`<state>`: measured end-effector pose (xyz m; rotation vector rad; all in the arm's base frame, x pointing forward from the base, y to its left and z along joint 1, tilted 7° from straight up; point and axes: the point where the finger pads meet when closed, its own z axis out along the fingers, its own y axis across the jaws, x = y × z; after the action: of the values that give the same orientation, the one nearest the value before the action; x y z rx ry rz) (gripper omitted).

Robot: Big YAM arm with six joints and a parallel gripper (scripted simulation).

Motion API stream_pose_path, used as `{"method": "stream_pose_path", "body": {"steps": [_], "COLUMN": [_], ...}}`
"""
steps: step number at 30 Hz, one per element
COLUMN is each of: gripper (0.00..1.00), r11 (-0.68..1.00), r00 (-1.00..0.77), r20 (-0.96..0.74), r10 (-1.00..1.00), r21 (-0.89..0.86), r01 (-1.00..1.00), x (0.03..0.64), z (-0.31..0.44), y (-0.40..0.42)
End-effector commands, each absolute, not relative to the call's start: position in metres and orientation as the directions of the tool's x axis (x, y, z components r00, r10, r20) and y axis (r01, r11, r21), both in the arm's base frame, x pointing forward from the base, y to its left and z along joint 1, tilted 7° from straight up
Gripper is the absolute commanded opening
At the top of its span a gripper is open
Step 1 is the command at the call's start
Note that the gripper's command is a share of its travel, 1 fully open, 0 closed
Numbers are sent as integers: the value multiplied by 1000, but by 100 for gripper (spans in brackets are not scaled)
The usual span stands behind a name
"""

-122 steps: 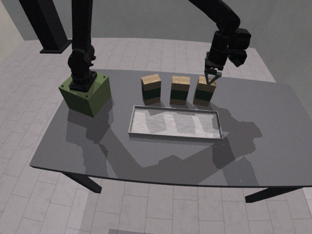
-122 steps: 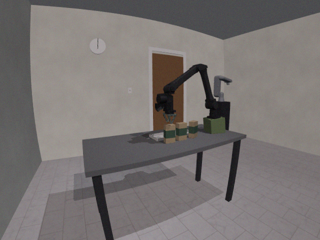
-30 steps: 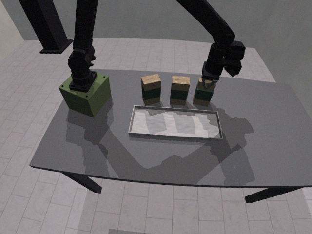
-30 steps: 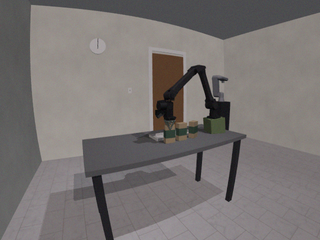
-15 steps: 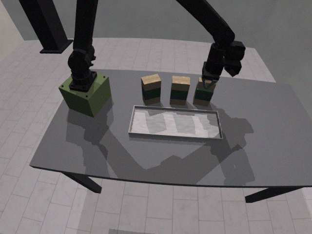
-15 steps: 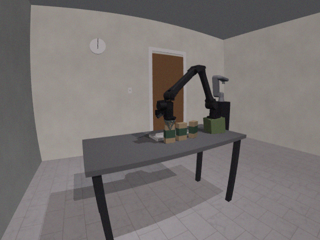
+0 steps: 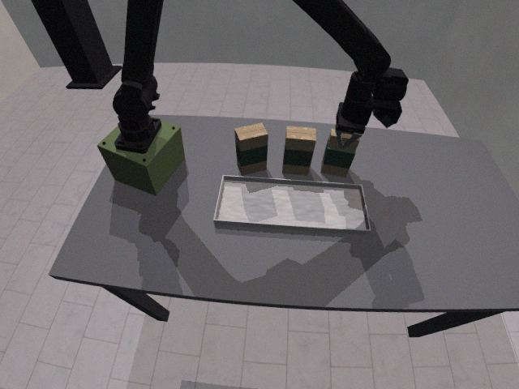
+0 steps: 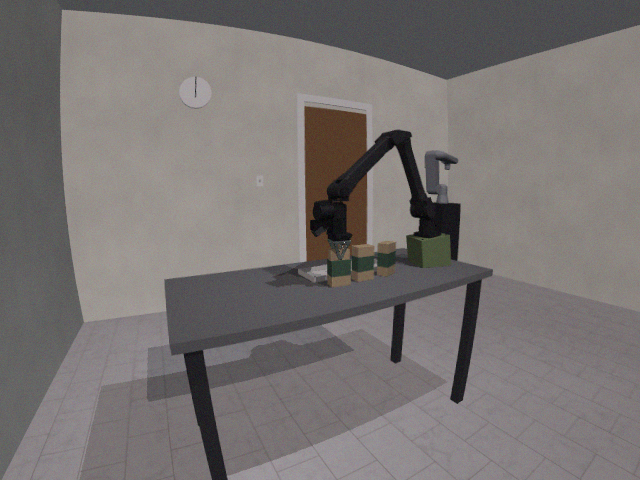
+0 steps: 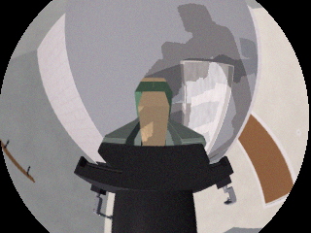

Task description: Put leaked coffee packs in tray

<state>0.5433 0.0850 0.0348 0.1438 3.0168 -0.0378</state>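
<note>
Three tan coffee packs with dark green bands stand in a row behind the tray (image 7: 291,203). The left pack (image 7: 250,148) and the middle pack (image 7: 299,150) stand free. My gripper (image 7: 346,141) comes straight down on the right pack (image 7: 340,153) and is shut on its upper part, fingers on its two big flat sides. The pack stands upright on the table. In the exterior view the gripper (image 8: 339,251) sits on the nearest pack (image 8: 339,266). In the wrist view the pack's tan top (image 9: 155,118) shows between the fingers, with the tray (image 9: 206,105) to the right of it.
The arm's green base block (image 7: 143,155) stands at the table's back left. The shallow grey tray lies in front of the packs, empty. The table's right edge is some way right of the held pack.
</note>
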Motion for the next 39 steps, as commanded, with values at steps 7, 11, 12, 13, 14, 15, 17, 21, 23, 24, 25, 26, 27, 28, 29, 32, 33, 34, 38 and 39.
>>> {"method": "stream_pose_path", "body": {"steps": [7,11,12,13,14,15,17,21,23,24,25,26,27,28,29,32,33,34,38,39], "gripper": [25,25,25,25,25,25,25,25,25,25,25,25,25,25,25,25,25,25,25,25], "r11": [995,995,995,995,995,995,995,995,996,996,996,996,995,995,995,995,995,995,995,995], "r00": [-978,-977,-977,-977,-977,-977,-977,-977,-977,-977,-978,-979,-980,-983,-983,-983,-982,-982,-982,-982], "r20": [-185,-189,-189,-190,-190,-190,-190,-191,-191,-191,-188,-180,-176,-160,-157,-158,-162,-162,-162,-162], "r10": [97,97,96,96,96,96,96,95,93,92,92,93,93,94,94,94,94,94,94,94], "r21": [0,2,2,3,3,3,4,4,4,4,3,0,-1,-5,-6,-6,-5,-5,-5,-5], "r01": [98,98,98,98,98,97,97,96,94,93,93,94,95,96,96,96,96,96,96,96], "x": [562,562,561,561,560,559,558,556,555,555,555,555,555,548,546,547,548,548,548,548], "z": [73,86,90,93,97,101,108,115,120,122,122,118,116,110,109,110,110,110,110,110], "y": [85,88,88,89,90,91,93,94,95,95,95,95,94,92,92,92,92,92,92,92]}}
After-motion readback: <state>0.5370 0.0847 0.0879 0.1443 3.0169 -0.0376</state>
